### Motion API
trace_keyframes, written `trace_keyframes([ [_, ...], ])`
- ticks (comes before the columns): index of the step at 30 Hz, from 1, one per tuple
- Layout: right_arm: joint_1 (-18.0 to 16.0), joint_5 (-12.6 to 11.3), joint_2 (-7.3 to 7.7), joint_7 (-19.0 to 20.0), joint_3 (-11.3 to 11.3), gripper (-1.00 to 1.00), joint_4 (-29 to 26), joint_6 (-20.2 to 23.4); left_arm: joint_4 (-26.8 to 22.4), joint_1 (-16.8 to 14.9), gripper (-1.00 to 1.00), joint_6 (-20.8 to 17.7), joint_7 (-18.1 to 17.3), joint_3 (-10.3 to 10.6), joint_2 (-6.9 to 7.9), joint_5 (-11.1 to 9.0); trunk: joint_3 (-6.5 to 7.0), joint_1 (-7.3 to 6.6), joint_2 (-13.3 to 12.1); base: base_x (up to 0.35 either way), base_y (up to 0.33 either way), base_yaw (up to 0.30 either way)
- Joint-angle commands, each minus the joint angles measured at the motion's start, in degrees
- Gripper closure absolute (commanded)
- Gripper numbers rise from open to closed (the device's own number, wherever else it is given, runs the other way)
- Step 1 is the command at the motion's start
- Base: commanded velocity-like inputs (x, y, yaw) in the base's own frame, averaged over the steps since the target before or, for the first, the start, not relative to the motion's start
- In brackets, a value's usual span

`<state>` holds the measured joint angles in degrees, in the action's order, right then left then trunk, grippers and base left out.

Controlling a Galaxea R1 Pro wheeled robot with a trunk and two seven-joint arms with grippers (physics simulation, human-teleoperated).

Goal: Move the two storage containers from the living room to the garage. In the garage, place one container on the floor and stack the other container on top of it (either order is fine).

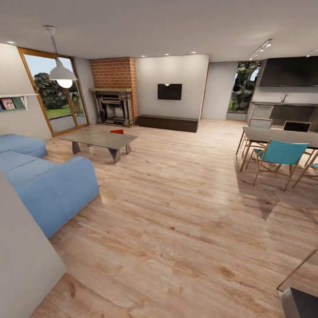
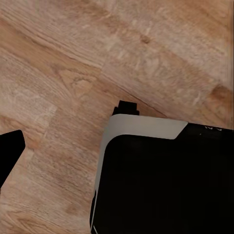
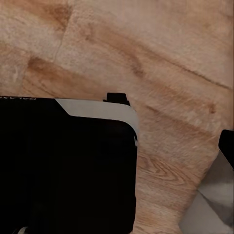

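Behind the coffee table (image 1: 100, 139), an orange-red storage container (image 1: 117, 131), contents hidden; fingers' state cannot be told.

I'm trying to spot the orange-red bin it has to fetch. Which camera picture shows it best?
The head view: a small orange-red corner of a storage container peeks up behind the low coffee table, near the brick fireplace. Both wrist views look down at the wood plank floor and the robot's dark body, not the bin.
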<state>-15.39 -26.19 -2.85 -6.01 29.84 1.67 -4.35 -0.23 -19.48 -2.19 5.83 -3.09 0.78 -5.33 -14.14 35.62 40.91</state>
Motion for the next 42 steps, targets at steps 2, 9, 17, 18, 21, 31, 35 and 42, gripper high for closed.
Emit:
trace_keyframes([
  [2, -0.1, -0.5, -0.05, -0.1, 0.5, -1.00, 0.2, -0.3, 0.0, 0.0, -1.00, -0.2, 0.1, -0.3, 0.00, -0.5, -0.07, 0.04, 0.1, 0.323, 0.000, 0.000],
  [9, -0.1, -0.5, -0.05, -0.1, 0.5, -1.00, 0.2, -0.3, 0.0, 0.0, -1.00, -0.2, 0.1, -0.3, -0.06, -0.5, -0.07, 0.04, 0.1, 0.323, 0.000, 0.000],
  [17, -0.1, -0.5, -0.05, -0.1, 0.5, -1.00, 0.2, -0.3, 0.0, 0.0, -1.00, -0.2, 0.1, -0.3, -0.03, -0.5, -0.07, 0.04, 0.1, 0.323, 0.000, 0.000],
  [18, -0.1, -0.5, -0.03, -0.1, 0.5, -1.00, 0.2, -0.3, 0.0, 0.0, -1.00, -0.2, 0.1, -0.3, -0.03, -0.5, -0.07, 0.04, 0.1, 0.323, 0.000, 0.000],
  [21, -0.1, -0.5, -0.01, -0.1, 0.5, -1.00, 0.2, -0.3, 0.0, 0.0, -1.00, -0.2, 0.1, -0.3, -0.04, -0.5, -0.07, 0.04, 0.1, 0.323, 0.000, 0.000],
  [31, -0.1, -0.5, -0.05, -0.1, 0.5, -1.00, 0.2, -0.4, 0.0, 0.0, -1.00, -0.2, 0.1, -0.3, -0.07, -0.5, -0.07, 0.04, 0.1, 0.323, 0.000, 0.000],
  [35, 0.0, -0.6, -0.05, -0.1, 0.5, -1.00, 0.2, -0.4, 0.1, 0.0, -1.00, -0.2, 0.1, -0.3, -0.08, -0.5, -0.07, 0.04, 0.1, 0.323, 0.000, 0.000],
  [42, -0.1, -0.6, 0.00, -0.1, 0.5, -1.00, 0.2, -0.4, 0.1, 0.0, -1.00, -0.2, 0.1, -0.3, -0.08, -0.5, -0.07, 0.04, 0.1, 0.323, 0.000, 0.000],
])
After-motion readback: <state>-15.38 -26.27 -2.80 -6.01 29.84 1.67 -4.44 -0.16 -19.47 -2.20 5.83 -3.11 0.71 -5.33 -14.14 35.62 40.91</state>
